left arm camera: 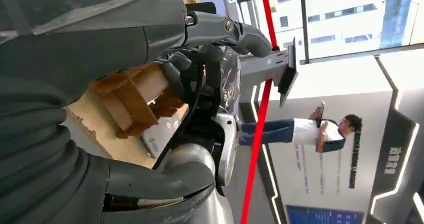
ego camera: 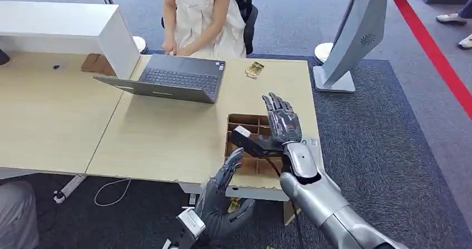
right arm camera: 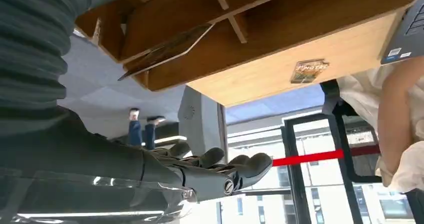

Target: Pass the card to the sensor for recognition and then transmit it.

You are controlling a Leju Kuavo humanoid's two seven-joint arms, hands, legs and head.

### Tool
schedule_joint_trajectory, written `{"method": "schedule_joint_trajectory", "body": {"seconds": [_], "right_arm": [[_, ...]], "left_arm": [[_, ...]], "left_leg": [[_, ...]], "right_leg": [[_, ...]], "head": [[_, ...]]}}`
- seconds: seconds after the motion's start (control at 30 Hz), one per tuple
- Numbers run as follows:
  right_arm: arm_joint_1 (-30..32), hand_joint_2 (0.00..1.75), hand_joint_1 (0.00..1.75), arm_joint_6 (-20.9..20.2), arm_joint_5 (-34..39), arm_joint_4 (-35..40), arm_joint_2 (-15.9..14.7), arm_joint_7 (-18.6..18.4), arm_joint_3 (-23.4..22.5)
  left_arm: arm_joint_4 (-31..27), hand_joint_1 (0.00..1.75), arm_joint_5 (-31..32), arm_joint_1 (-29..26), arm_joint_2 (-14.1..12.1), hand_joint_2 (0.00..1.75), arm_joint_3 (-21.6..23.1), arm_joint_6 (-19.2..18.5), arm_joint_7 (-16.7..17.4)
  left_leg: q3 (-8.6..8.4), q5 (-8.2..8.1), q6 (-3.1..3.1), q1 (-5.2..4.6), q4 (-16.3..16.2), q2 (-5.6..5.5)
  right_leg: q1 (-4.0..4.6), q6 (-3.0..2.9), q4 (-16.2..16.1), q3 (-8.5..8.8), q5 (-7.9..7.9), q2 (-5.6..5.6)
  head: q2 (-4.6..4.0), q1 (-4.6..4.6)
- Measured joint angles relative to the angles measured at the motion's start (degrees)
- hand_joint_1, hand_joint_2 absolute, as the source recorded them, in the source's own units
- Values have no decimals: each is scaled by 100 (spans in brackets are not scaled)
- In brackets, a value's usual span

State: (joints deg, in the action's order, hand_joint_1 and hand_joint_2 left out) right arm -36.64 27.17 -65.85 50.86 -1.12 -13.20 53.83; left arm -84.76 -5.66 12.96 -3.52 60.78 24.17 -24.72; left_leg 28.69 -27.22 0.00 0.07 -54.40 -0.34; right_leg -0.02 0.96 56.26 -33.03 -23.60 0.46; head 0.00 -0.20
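From the head view I see my right hand [ego camera: 283, 121] flat with fingers spread over the brown box [ego camera: 245, 122] at the table's [ego camera: 167, 137] near right edge. My left hand [ego camera: 225, 196] hangs open below that edge. In my right wrist view, a card [right arm camera: 165, 51] leans in the box, I think. Grey carpet [ego camera: 362, 126] lies right.
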Motion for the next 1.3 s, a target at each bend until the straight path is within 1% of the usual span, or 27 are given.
{"method": "schedule_joint_trajectory", "body": {"seconds": [0.17, 0.67, 1.17, 1.3], "right_arm": [[35, 175, 0, -61, -15, 131, -68, -66, 0], [48, 175, 0, -87, -11, 247, -135, -63, 2], [57, 175, 0, -120, 2, 247, -203, -87, 4], [84, 175, 0, -153, -13, 249, -236, -162, 4]], "left_arm": [[-22, 0, 20, 0, -9, 175, 4, 35, 74], [-103, 0, 24, 1, -48, 175, 44, 253, 72], [-188, 0, -31, 40, -125, 175, 140, 240, 138], [-197, 0, -39, 40, -131, 175, 149, 232, 138]], "left_leg": [[0, 0, 0, 0, 0, 0], [0, 0, 0, 0, 0, 0], [0, 0, 0, 0, 0, 0], [0, 0, 0, 0, 0, 0]], "right_leg": [[0, 0, 0, 0, 0, 0], [0, 0, 0, 0, 0, 0], [0, 0, 0, 0, 0, 0], [0, 0, 0, 0, 0, 0]], "head": [[0, 0], [0, 0], [0, 0], [0, 0]]}}
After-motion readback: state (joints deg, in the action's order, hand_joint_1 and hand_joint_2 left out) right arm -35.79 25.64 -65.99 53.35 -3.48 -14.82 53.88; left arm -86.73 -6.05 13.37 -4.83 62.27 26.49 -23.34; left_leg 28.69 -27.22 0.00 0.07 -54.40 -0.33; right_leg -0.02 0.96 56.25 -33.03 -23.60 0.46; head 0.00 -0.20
